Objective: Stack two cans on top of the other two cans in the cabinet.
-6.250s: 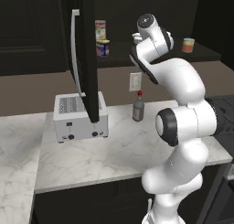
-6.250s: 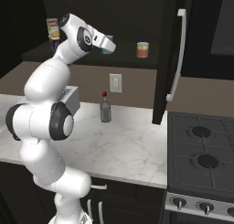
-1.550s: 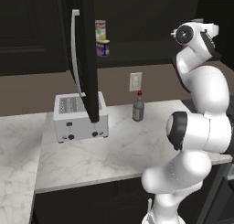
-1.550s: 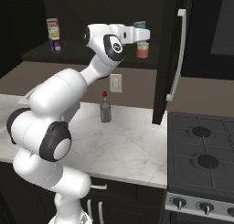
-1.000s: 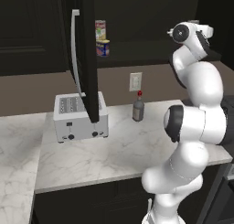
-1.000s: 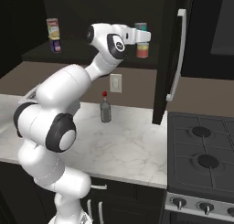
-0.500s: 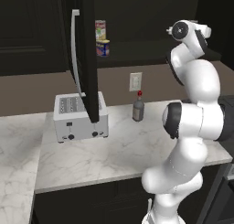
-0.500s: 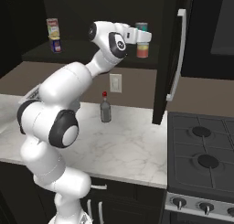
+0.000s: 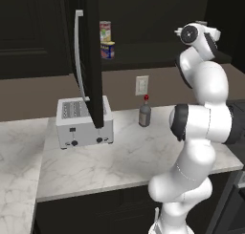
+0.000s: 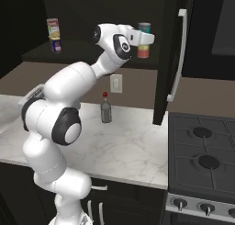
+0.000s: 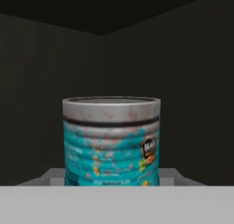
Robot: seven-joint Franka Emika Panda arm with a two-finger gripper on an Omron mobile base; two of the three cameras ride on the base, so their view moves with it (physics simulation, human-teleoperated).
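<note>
On the right of the cabinet shelf [image 10: 87,53], my gripper [image 10: 146,38] is shut on the teal-blue can [image 10: 144,28], which sits directly above the red-orange can [image 10: 143,51]. The hand hides where the two meet, so contact cannot be told. In the hand view the teal-blue can [image 11: 111,141] stands upright and close, its silvery rim on top and its base hidden. At the shelf's left the red, white and yellow can [image 9: 105,30] stands on the blue can with a yellow top [image 9: 108,50]; this pair also shows in the right base view as can [image 10: 53,26] on can [image 10: 56,45].
The open cabinet door [image 9: 91,61] with its long silver handle [image 9: 78,56] hangs left of the arm; another door [image 10: 167,59] stands right of the gripper. On the marble worktop [image 9: 119,156] are a toaster [image 9: 83,123] and a grey red-capped bottle [image 10: 106,110]. A stove [image 10: 202,150] is on the right.
Since several seconds ago the arm has swung from mid-shelf to the right end, and the teal-blue can has appeared over the red-orange can. Over the last second almost nothing has moved.
</note>
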